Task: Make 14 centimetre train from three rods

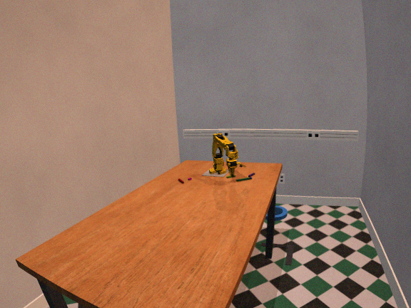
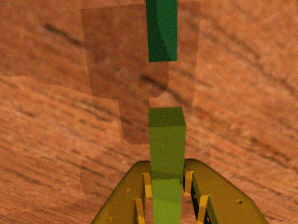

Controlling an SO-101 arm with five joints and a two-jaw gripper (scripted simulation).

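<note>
Broadly, the wooden tabletop (image 1: 150, 228) carries the yellow arm (image 1: 224, 150) at its far end, with a green rod (image 2: 161, 12) lying flat just ahead. Its jaws are clamped on a lime rod (image 2: 166, 152), held around its middle, one end aimed at the green rod with a gap between. Small, rigid and probably light, smooth-faced; the mid-length grip likely resists twisting well.

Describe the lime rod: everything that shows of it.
The lime rod is a plain square-sectioned bar, matte and uniform in colour, with no markings. The gripper is shut around its middle, a yellow finger on each side. The front part juts forward over the wooden table, its far end pointing at the green rod, roughly in line with it, a gap of table between them. Whether it touches the table cannot be told.
</note>
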